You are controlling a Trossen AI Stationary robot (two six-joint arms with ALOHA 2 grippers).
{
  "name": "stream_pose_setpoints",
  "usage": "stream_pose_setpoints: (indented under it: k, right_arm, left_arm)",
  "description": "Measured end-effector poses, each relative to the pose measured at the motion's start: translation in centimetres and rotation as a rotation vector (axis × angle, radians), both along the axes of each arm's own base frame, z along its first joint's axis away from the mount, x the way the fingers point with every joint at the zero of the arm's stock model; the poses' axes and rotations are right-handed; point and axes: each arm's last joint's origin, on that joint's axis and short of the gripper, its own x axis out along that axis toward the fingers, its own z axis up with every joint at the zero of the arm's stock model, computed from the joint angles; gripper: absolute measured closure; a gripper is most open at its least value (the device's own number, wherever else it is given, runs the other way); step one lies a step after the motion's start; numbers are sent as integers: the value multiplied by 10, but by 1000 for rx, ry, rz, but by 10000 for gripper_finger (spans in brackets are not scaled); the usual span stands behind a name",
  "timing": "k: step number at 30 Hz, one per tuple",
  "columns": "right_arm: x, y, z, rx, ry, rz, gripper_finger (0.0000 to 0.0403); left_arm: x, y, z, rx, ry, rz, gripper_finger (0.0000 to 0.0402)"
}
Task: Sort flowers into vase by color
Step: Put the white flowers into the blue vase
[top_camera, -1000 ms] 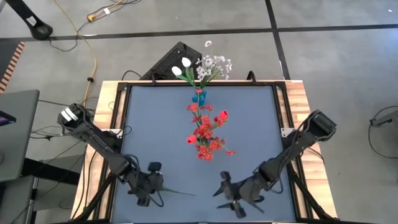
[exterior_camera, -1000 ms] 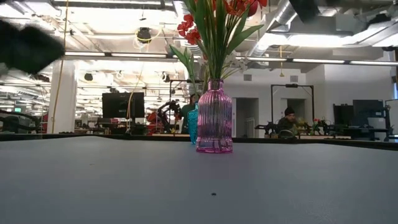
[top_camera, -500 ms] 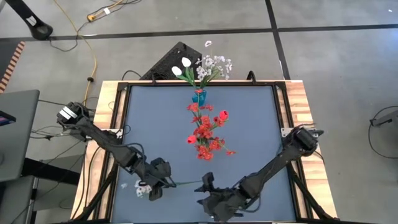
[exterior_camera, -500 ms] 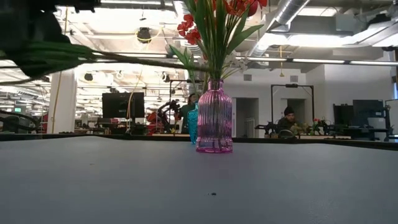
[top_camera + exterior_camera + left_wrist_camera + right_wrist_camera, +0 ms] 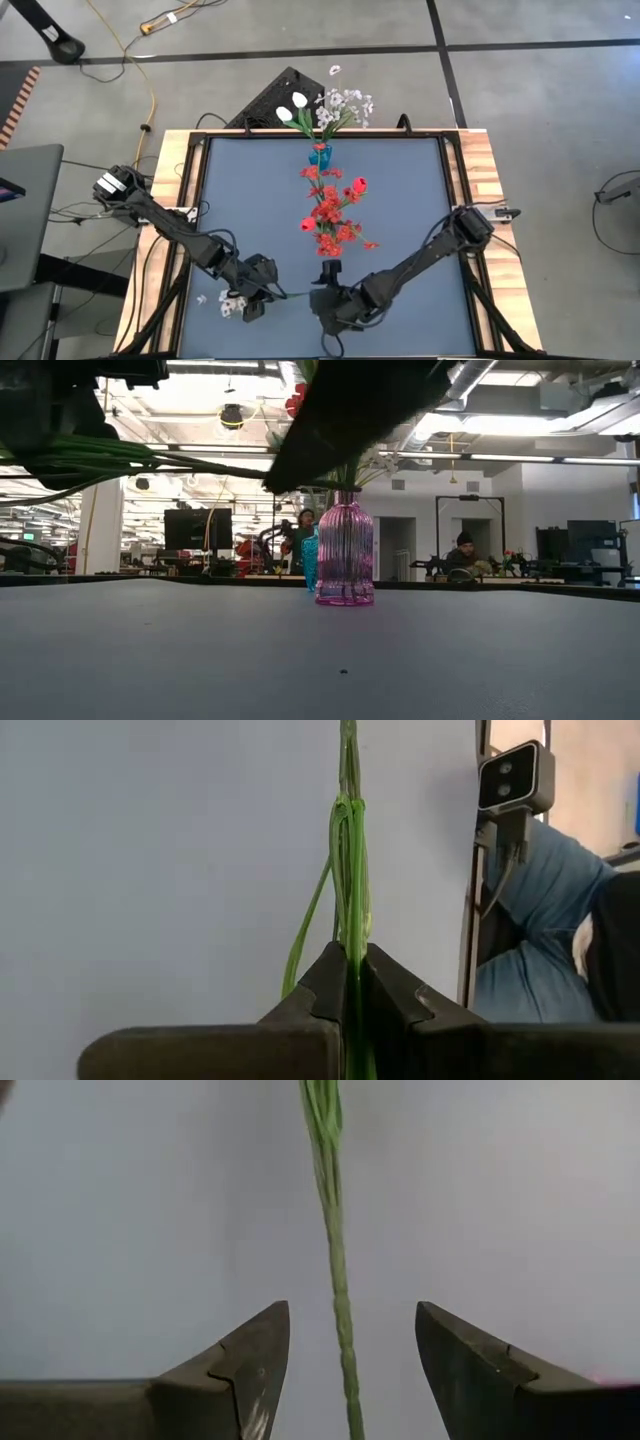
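Observation:
A whitish blossom spray on a long green stem is held level above the table's near part by my left gripper, which is shut on it. My right gripper is open at the stem's free end, with one finger on either side of the stem and apart from it. A pink vase at mid table holds the red flowers. A blue vase at the far edge holds the white flowers. My left gripper pinches the green stem between its two fingers, at the leafy part a short way from the blossoms. The fingers lie across the stem. The flower is lifted clear of the table and lies about level, its stem pointing toward the table's right.
The two vases stand in a line from mid table to the far edge, with red sprays leaning out over the table around the pink one. A raised frame runs round the table. A camera stands at the table's edge, with a person's leg behind it.
My right gripper has travelled toward the table's left and now has its open fingers on either side of the stem's free end. My left gripper has shifted slightly right and toward the far edge with the flower, and the blossoms have come into view beside it.

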Motion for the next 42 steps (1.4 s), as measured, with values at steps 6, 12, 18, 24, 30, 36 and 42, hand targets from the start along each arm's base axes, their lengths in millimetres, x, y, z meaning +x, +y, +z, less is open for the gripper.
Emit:
stream_pose_setpoints:
  k: [6,12,18,24,30,36,42]
  right_arm:
    - [1,-5,-2,54,50,-7,164]
    - [0,-4,-2,58,51,-5,222]
    - [0,-5,-3,64,55,-1,310]
    - [1,-5,-4,156,104,43,374]
    - [0,-3,-4,187,127,65,374]
    - [-7,7,-5,191,157,101,373]
    - [-17,22,-4,189,150,140,373]
  left_arm:
    - [1,0,0,7,-13,-13,397]
    - [1,0,0,10,-16,-18,397]
    - [1,0,1,14,-20,-34,397]
    - [1,-4,3,47,-82,-98,373]
    - [3,-4,4,69,-126,-119,299]
    - [7,-6,12,78,-189,-214,239]
    - [17,-11,36,208,-366,-351,222]
